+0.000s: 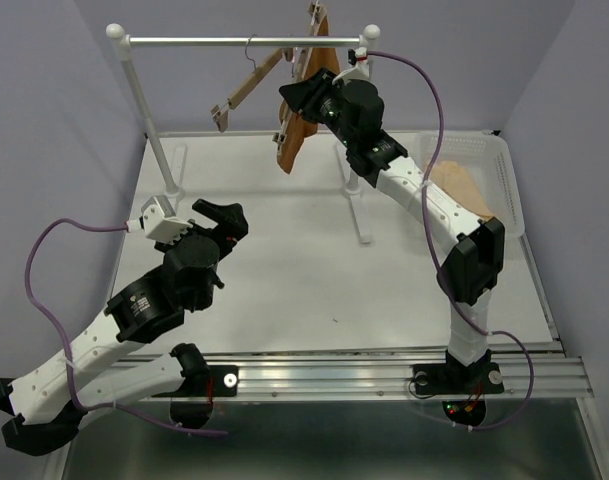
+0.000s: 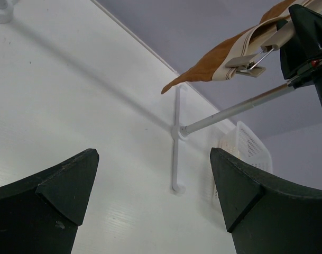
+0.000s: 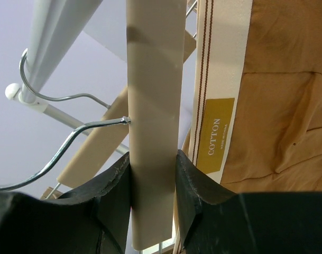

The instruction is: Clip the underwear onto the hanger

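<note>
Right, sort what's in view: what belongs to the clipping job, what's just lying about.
Job: rust-brown boxer briefs with beige waistband; pale wooden clip hanger; right gripper, shut on that hanger.
Lying about: second pale wooden hanger on the metal rail; white mesh basket; peach-cream cloth in it.

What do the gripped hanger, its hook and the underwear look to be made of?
Hanger: probably pale wood, smooth and matt. No grain shows clearly, so a coated board is possible.
Hook: thin metal wire, bright and glossy with sharp highlights.
Underwear: soft rust-brown cloth that creases loosely. The waistband label reads COTTON.
</note>
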Tool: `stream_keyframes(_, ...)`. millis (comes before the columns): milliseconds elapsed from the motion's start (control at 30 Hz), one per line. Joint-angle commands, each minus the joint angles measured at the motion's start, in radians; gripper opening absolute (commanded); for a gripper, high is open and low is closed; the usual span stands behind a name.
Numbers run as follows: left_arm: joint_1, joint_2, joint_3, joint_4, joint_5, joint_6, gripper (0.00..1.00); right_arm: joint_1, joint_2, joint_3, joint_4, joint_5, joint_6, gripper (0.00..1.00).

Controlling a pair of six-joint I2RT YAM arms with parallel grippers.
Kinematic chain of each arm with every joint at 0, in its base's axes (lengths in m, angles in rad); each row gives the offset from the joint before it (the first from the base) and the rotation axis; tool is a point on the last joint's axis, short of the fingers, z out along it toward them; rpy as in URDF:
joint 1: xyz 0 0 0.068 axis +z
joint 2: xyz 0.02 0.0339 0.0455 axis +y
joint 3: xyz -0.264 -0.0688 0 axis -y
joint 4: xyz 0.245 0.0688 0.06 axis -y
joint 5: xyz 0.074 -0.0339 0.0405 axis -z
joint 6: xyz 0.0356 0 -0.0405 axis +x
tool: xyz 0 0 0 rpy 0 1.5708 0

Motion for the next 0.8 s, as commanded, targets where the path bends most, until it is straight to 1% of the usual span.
stream_keyframes(0, 0.003, -0.012, -0.011, -0.005, -0.057, -0.006, 0.99, -0.007, 0.010, 0.058, 0.133, 0.010, 0.030, 0.09)
stream_keyframes(233, 0.005, -0.006, -0.006, 0.001, -0.046, 0.005, 0.99, -0.007, 0.050, 0.113, 0.141, 0.037, 0.030, 0.10)
stream_keyframes(467, 0.003, 0.007, -0.009, 0.009, -0.045, 0.011, 0.99, -0.007, 0.060, 0.132, 0.184, 0.033, 0.058, 0.10)
stream_keyframes(600, 0.005, 0.008, -0.005, 0.007, -0.045, 0.009, 0.99, -0.007, 0.070, 0.145, 0.189, 0.056, 0.066, 0.11)
stream_keyframes(767, 0.003, -0.009, -0.012, 0.015, -0.039, 0.009, 0.99, -0.007, 0.110, 0.196, 0.190, 0.073, 0.059, 0.12)
